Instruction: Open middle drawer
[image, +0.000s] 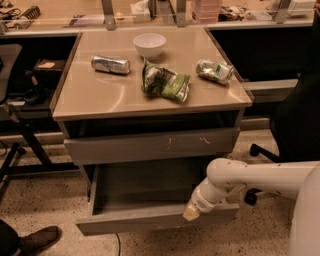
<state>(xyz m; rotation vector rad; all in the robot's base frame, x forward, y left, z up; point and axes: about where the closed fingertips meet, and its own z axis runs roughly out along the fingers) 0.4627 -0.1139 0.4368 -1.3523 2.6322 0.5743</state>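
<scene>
The middle drawer (135, 222) is the lowest grey front in view. It stands pulled out toward me, and its grey inside (145, 187) shows nothing in it. Above it sits the taller grey front with pale scratch marks (150, 145), pushed in. My gripper (191, 212) is at the end of the white arm (250, 177) that comes in from the right. Its tip rests at the top edge of the pulled-out drawer's front, near the right end.
On the cabinet's tan top (100, 95) lie a white bowl (149, 44), a silver can (110, 64), a green chip bag (165, 82) and a crushed can (215, 71). A black chair (295, 125) stands at right. A shoe (35, 239) is at bottom left.
</scene>
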